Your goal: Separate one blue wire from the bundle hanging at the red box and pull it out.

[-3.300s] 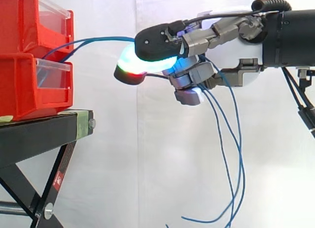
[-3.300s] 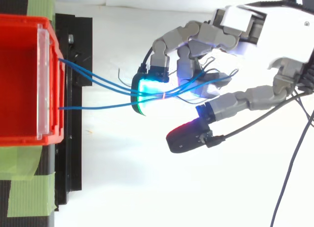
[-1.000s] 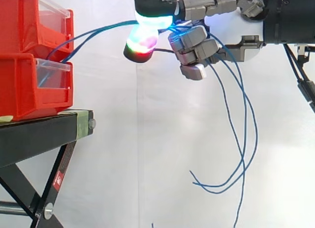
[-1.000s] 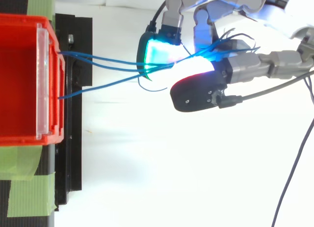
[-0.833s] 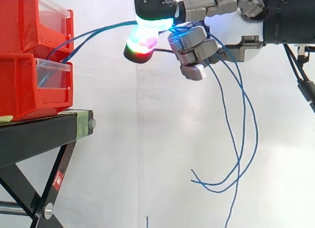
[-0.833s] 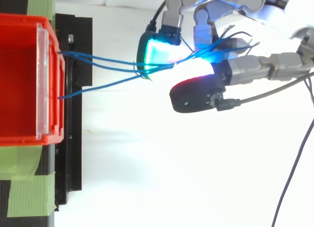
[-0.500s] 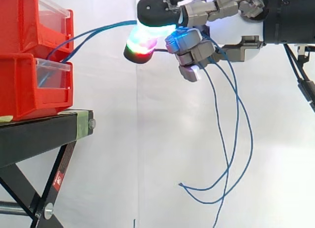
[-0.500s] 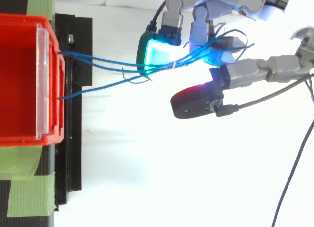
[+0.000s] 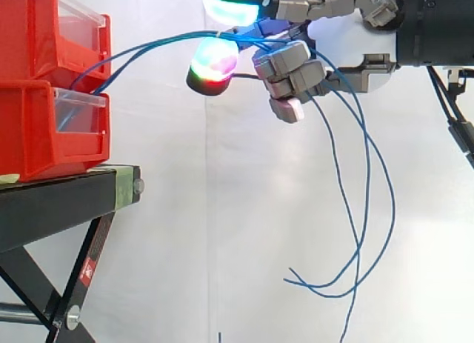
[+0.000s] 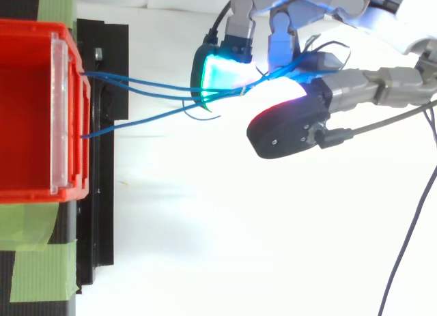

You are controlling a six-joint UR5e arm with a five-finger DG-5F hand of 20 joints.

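So the hand (image 9: 337, 39) is up high on the right, fingers (image 9: 289, 61) clenched round the blue wires (image 9: 152, 44) — several strands at once. They stretch left into the red box (image 9: 37, 135) on the black stand (image 9: 67, 195), loose ends dangling under the hand.

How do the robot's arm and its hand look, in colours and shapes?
The arm is a thick black cylinder. The hand has a white palm and grey, segmented fingers. Its fingertips are thick, black-backed pads that glow cyan, green, white and red.
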